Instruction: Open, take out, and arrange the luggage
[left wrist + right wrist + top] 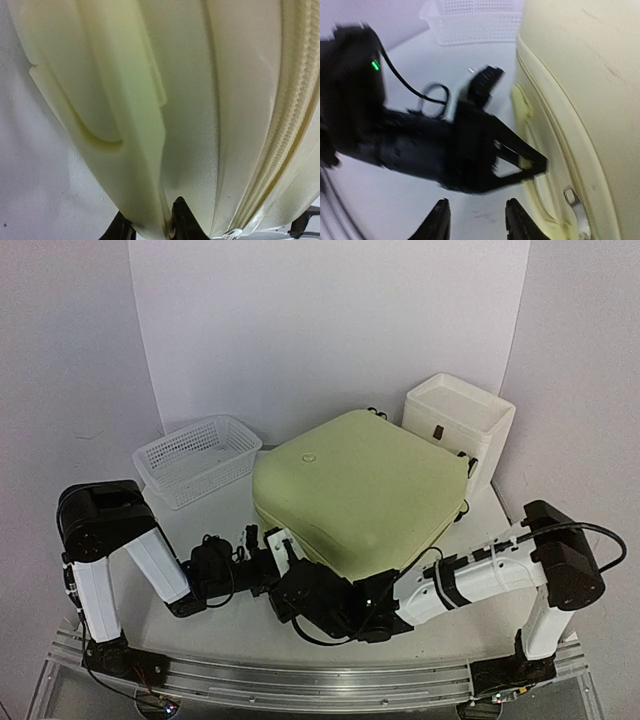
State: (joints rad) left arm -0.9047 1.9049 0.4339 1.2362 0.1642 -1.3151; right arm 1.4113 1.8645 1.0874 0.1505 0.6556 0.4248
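Observation:
The luggage (360, 485) is a pale yellow-green hard-shell suitcase lying closed and flat on the table. Its side (200, 100) fills the left wrist view, with the zipper line (295, 115) on the right. My left gripper (280, 545) (152, 222) is at the front left corner, shut on a raised side handle strip (145, 150). The right wrist view shows those fingers (520, 160) pinching the strip. My right gripper (300, 590) (477, 222) stands open just in front of that corner, nothing between its fingers. A metal zipper pull (575, 200) hangs beside it.
A white mesh basket (195, 455) (480, 20) stands at the back left. A white box (455, 420) stands behind the suitcase's right corner. Both arms crowd the strip of table (230, 625) in front of the suitcase.

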